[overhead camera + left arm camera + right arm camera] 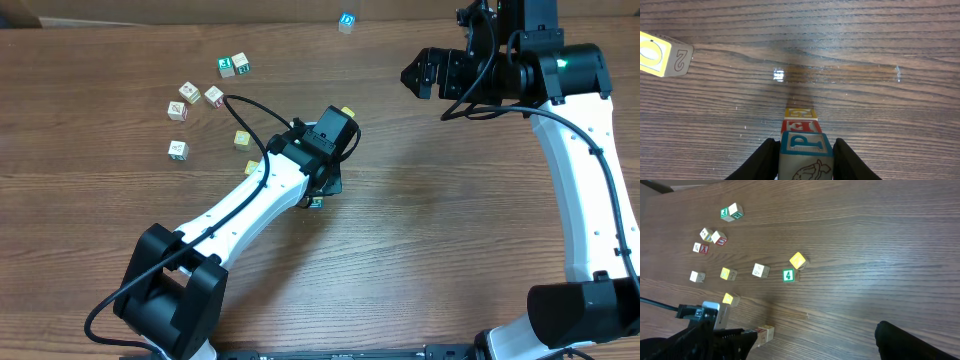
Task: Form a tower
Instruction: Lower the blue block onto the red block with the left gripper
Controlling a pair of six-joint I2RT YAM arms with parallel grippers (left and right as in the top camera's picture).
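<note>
Three-cube tower (804,144), teal-framed top

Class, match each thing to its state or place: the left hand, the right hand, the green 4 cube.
Things:
1. left hand
2. right hand
3. green 4 cube

States or places:
a. on the table, beside a yellow cube
b. shut on the teal cube
c. open, holding nothing

Pairs: 1-b, 2-c, 3-a
</note>
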